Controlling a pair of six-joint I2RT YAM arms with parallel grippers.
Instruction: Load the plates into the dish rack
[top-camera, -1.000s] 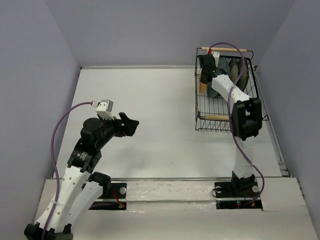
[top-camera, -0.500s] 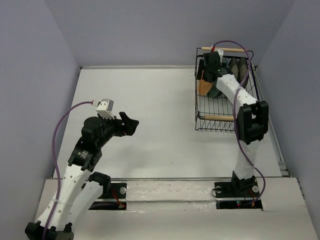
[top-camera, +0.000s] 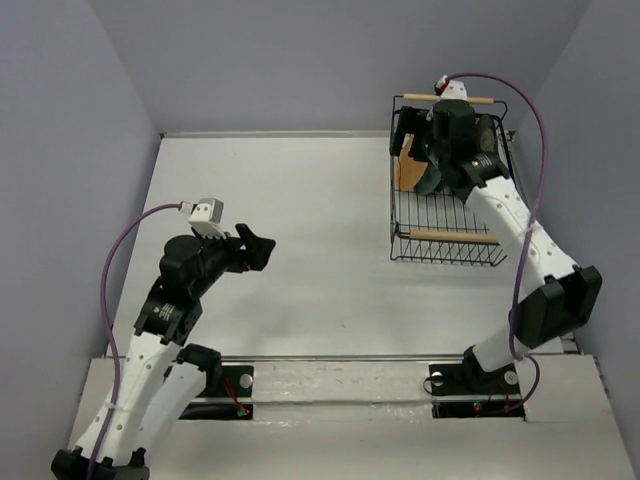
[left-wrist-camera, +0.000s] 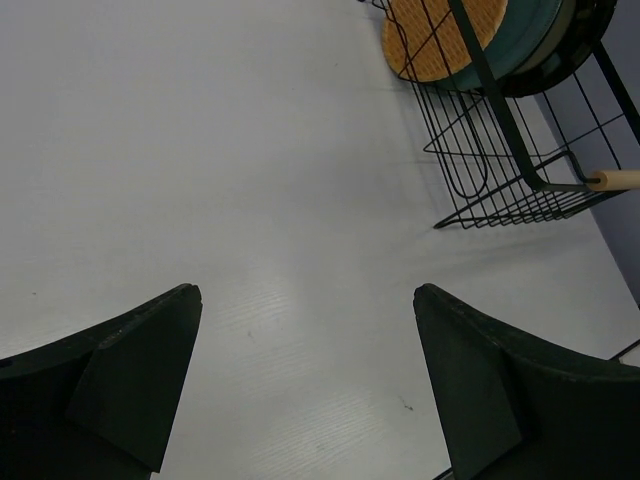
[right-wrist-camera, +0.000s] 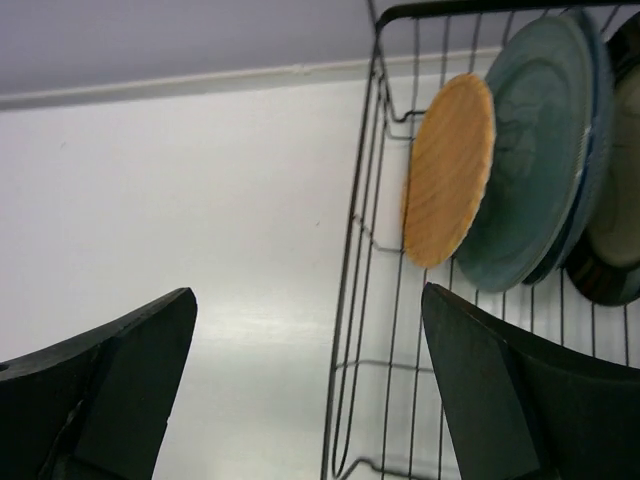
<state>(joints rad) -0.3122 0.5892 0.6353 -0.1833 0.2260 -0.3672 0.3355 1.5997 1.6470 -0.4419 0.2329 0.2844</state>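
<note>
— Since the orange plate stands on edge in the rack, what holds it there?
— Wire slots, I judge. It leans at the rack's left end. The teal plate sits close behind it, then a blue one, then a dark-rimmed plate. 4 told apart for sure; any others in the rack are partly hidden.

— Grippers?
— The right gripper hangs above the rack's far end, fingers wide apart, nothing between them. The left gripper is well left of the rack over the table, also spread wide and carrying nothing.

— Why there?
— Guesswork: the right sits where a plate would be let down into a slot. The left is parked off to the side so the 2 arms don't cross.

— Materials?
— Rack: thin black wire in an open grid, with a round pale wooden handle. Orange plate: matte basket-weave, probably light. Teal plate: smooth glaze with a faint swirl. All are thin discs; upright, one could roll or tip if it misses its slot.
</note>
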